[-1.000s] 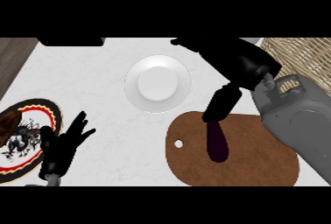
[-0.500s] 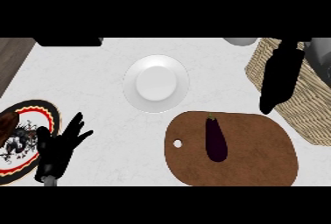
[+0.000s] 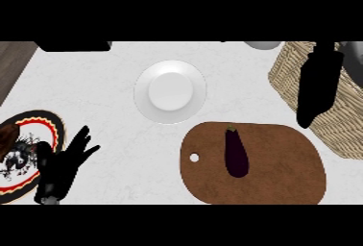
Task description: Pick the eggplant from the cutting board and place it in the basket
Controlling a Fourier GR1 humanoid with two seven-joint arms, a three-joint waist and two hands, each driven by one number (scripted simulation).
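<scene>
Waiting on the board: eggplant not yet picked up

Spreading across the whole view, the pale worktop point(image 3: 92, 91) carries everything, so each thing lies within reach of one arm or the other. At the far right stands the woven basket point(image 3: 340, 120), just beside the cutting board point(image 3: 284, 168), which keeps the carry from board to basket short. The brown board lies near and right of centre, its hanging hole toward the left. Far of it, at the centre, sits a plain white plate point(image 3: 170, 91); a patterned plate point(image 3: 21, 144) with a red and black rim lies at the near left edge. Neither has a part in the task.

The right hand point(image 3: 317, 86) hangs over the basket's left rim, fingers straight and pressed together, pointing toward the board and holding nothing; it is apart from the eggplant. The left hand point(image 3: 67, 161) rests at the near left beside the patterned plate, fingers spread and upward, idle.

The eggplant point(image 3: 236, 153) lies lengthwise on the board, stem toward the far side. Judging by this, the pick has not been made, and the right hand would need to come nearer and leftward to close round it.
</scene>
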